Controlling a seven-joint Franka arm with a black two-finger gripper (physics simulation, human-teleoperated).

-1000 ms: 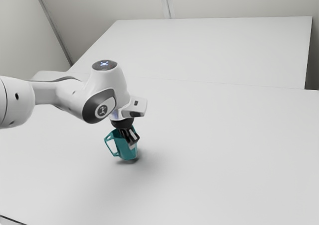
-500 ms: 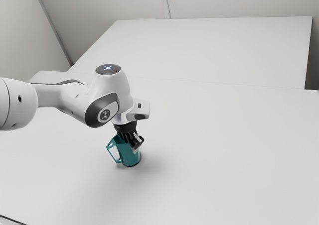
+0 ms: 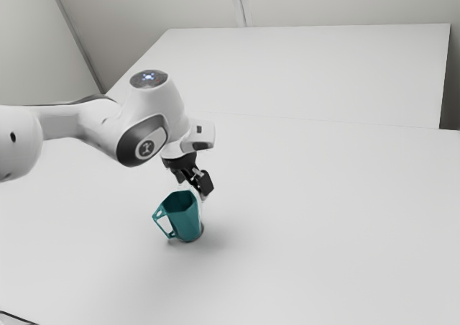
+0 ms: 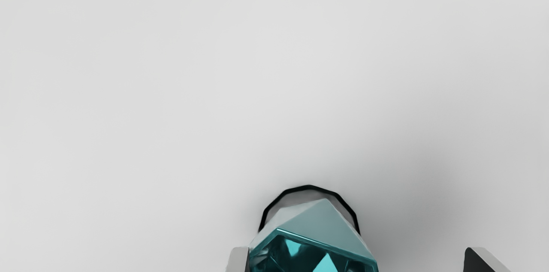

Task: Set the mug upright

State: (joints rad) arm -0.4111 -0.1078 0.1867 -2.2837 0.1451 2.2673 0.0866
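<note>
In the exterior view my gripper (image 3: pixel 194 186) hangs just above the teal mug (image 3: pixel 185 218). The mug stands upright on the table, its mouth facing up and its handle toward the exterior view's left. In the wrist view the gripper (image 4: pixel 354 259) is open, its fingertips wide apart. The rim and dark inside of the mug (image 4: pixel 326 225) show between them, nearer one fingertip than the other. Only that one fingertip is close to the mug's wall; whether they touch I cannot tell.
The white table (image 3: pixel 323 217) extends around the mug. Behind it, a pale raised surface (image 3: pixel 309 73) reaches toward the back walls. A dark edge (image 3: pixel 18 317) crosses the near corner at the exterior view's left.
My hand has risen off the mug, after dipping slightly earlier. The mug, tilted a second ago with the gripper around its upper part, now stands straighter and free below the fingers.
</note>
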